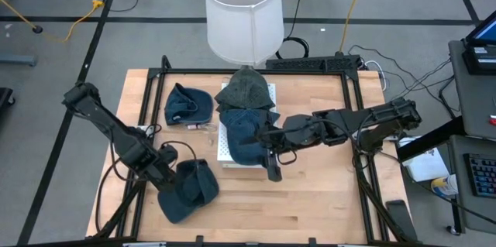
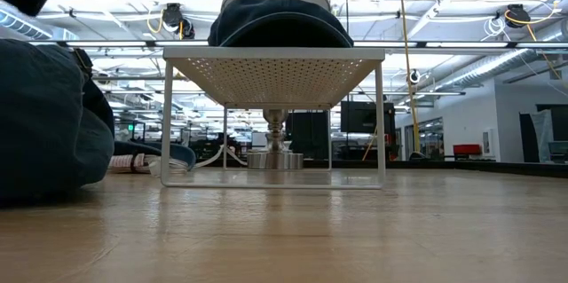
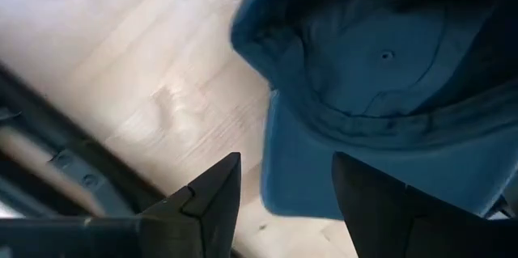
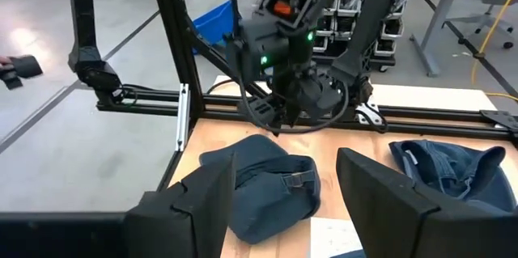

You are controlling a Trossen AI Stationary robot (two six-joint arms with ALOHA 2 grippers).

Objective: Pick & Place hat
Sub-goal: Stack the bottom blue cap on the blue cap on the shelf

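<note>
I see two hats [image 1: 246, 111] stacked on the white rack [image 1: 225, 151]; its far legs are hidden. Both grippers, left [image 1: 172, 176] and right [image 1: 273, 171], hang open and empty.

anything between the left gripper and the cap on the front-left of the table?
Nothing. In the left wrist view the left gripper hangs open directly over the cap, its brim showing in the gap.

Table top [image 1: 325, 200]: pale wood, smooth, faint sheen. Rack [image 2: 273, 74] at table centre: white perforated metal on thin legs, matt. Caps: blue cap [image 1: 188, 190] beside the rack, soft denim-like cloth; grey cap [image 1: 246, 89] on the rack, coarser weave. Lampshade [image 1: 242, 13] behind the rack: white fabric, matt. Table frame [image 1: 358, 115]: black metal.
</note>
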